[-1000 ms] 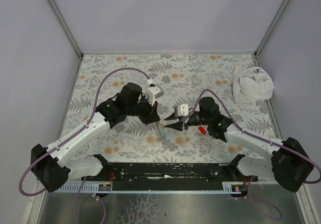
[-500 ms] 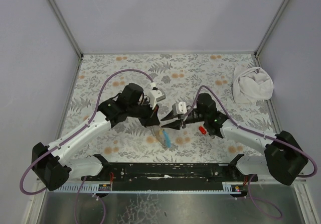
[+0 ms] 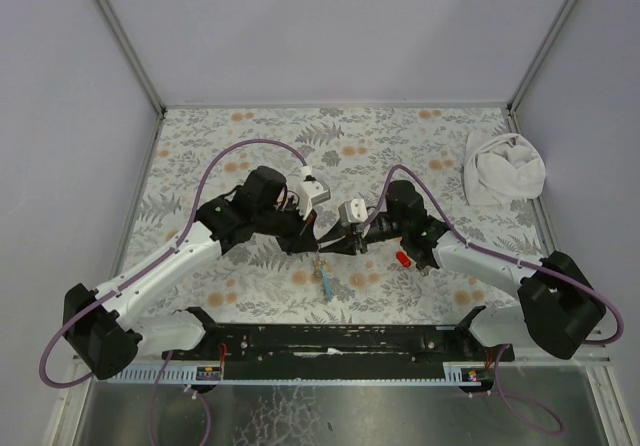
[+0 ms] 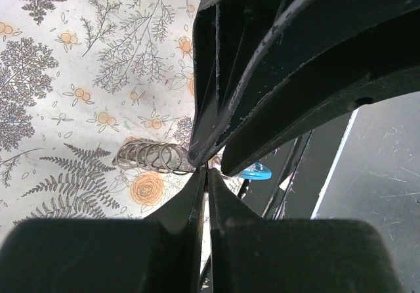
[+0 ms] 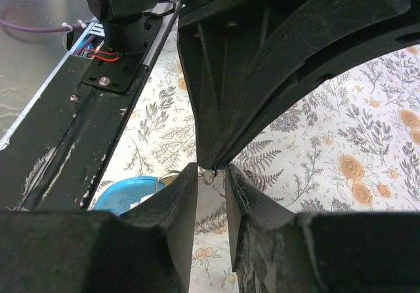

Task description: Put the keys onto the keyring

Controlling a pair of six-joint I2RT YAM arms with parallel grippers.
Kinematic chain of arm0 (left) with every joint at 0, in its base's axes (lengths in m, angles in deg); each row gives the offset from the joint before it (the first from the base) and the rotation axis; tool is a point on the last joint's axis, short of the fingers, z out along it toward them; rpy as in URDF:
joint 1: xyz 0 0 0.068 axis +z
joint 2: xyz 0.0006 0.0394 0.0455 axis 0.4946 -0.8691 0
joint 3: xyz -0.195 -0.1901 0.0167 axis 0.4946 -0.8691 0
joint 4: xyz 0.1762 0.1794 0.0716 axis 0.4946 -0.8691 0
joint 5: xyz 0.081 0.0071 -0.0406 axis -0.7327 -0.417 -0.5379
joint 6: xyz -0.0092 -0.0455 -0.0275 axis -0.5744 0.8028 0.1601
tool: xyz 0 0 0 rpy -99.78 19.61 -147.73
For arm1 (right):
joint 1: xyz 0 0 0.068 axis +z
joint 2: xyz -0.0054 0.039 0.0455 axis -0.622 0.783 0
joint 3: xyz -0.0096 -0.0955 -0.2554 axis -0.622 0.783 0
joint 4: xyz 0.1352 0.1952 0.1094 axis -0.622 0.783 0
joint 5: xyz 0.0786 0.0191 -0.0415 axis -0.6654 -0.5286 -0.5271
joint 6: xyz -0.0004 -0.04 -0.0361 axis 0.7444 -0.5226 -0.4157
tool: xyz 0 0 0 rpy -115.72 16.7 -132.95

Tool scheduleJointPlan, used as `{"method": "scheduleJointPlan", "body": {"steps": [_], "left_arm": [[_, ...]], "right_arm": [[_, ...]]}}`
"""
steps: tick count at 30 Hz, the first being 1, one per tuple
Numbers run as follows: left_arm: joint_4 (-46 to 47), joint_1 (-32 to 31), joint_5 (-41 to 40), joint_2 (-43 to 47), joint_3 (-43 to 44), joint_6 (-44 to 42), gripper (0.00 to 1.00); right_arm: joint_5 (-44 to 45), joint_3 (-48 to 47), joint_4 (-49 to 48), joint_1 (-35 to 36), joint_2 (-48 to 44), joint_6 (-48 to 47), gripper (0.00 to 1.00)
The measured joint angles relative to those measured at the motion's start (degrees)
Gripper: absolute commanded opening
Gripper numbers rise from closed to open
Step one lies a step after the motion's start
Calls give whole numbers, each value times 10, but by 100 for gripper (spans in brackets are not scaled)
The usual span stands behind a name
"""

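The step in hand is, I judge, the threading of a key: both my jaws meet in the air above the middle of the surface (image 3: 420, 146). My left jaws are fully closed on a thin wire, and I take it for a part of the keyring (image 3: 327, 284), because its light blue part hangs just under the tips. A coil of thin wire rings (image 4: 151, 156) stands just beside the same tips. My right jaws are narrow but not closed. A small wire loop (image 5: 214, 176) sits in the gap between them, and I cannot tell if they already touch it. The red key (image 3: 402, 259) lies on the surface near my right jaws, not yet on the ring. The other keys I cannot make out. The next move calls for a gentle closing on the loop and then a steady pull, without twisting the ring out of the left grip. One second ago my right jaws were already close to the left ones, only slightly further to the right. Now they are tip to tip, and the blue part hangs a little lower. The red key has not moved.
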Motion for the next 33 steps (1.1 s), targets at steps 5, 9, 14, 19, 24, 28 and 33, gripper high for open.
{"method": "scheduleJointPlan", "body": {"steps": [5,9,14,19,24,28,33], "left_arm": [[0,-1,2,0,0,-1,0],[0,-3,6,0,0,-1,0],[0,-4,7,0,0,-2,0],[0,-6,7,1,0,-2,0],[0,-7,10,2,0,-1,4],[18,-7,6,9,-6,12,17],[120,-7,-6,56,-76,68,24]], "right_arm": [[-1,-5,19,0,2,-5,30],[0,-5,29,0,5,-9,29],[0,-5,31,0,7,-10,22],[-6,-5,32,0,10,-10,11],[-7,-7,32,-1,12,-9,0],[-1,-6,29,-2,11,-3,0],[29,11,3,-7,2,33,0]]}}
